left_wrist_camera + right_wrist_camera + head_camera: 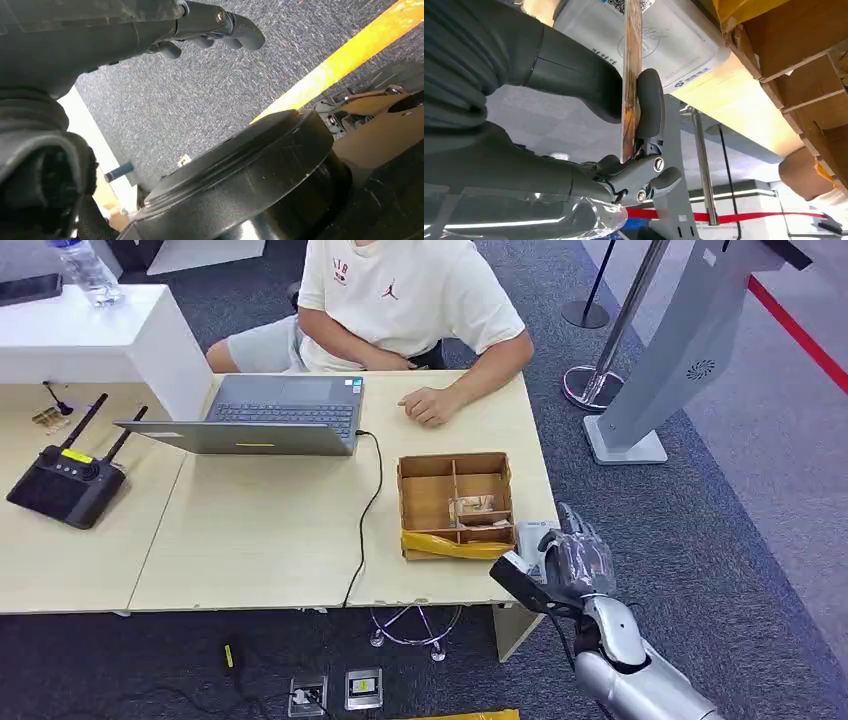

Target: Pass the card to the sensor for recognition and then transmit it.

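The tabletop (270, 530) is viewed from high above, looking forward and down. The carpet (200, 100) is seen closely from the left wrist. The box (455, 503) (804, 55) is shared with the close right wrist view.

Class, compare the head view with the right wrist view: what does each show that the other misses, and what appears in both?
Head view alone: the laptop, the black remote with antennas, and the seated person's hand resting on the table.

Right wrist view alone: the card seen edge-on, pinched between the thumb and a finger, with the white sensor just beyond it.

Both: the right hand, the divided cardboard box with yellow tape, and the red barrier belt.
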